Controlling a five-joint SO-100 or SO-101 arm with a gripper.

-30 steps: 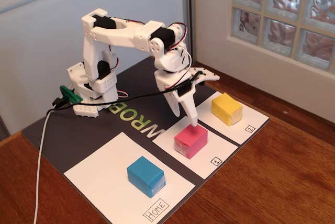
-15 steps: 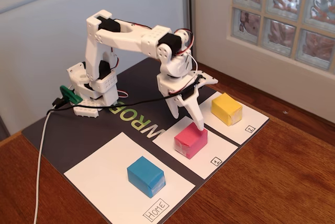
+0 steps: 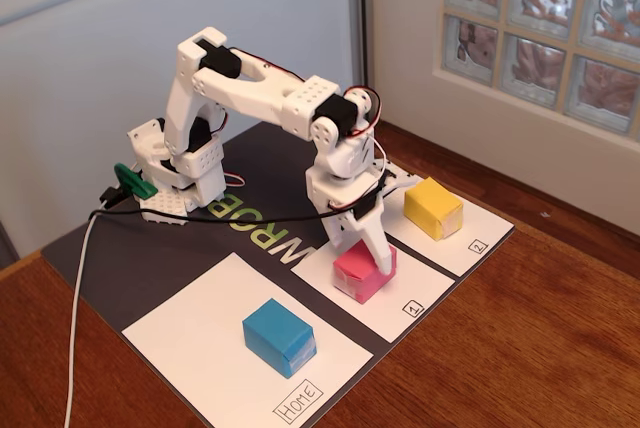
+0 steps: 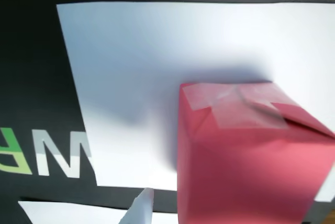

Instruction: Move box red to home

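A: What did you have in front of you on the dark mat (image 3: pixel 150 258), biggest things first?

B: You had the white arm (image 3: pixel 250 98) bolted at the mat's ten o'clock, reaching over toward four o'clock. Below it lay home (image 3: pixel 190 333), the largest white sheet, at the mat's six o'clock, and the blue box (image 3: pixel 279 336) sat on it. The sheet marked 1 (image 3: pixel 400 293) lay at three o'clock from home, and the sheet marked 2 (image 3: pixel 470 233) lay at two o'clock beyond that, carrying the yellow box (image 3: pixel 433 208).

A: And the box red?

B: The box red (image 3: pixel 364 270) stood on the sheet marked 1, well apart from home. In the wrist view it (image 4: pixel 246 156) filled the five o'clock corner, its taped flap facing the camera.

A: How was your gripper?

B: Your gripper (image 3: pixel 360 248) was down at the box red. One white finger (image 3: pixel 377 251) lay along the box's three o'clock edge, and the other seemed to sit at its far side. In the wrist view only one fingertip (image 4: pixel 140 208) showed at six o'clock, just beside the box's nine o'clock face. The fingers looked spread to either side of the box, though whether they pressed it you couldn't tell.
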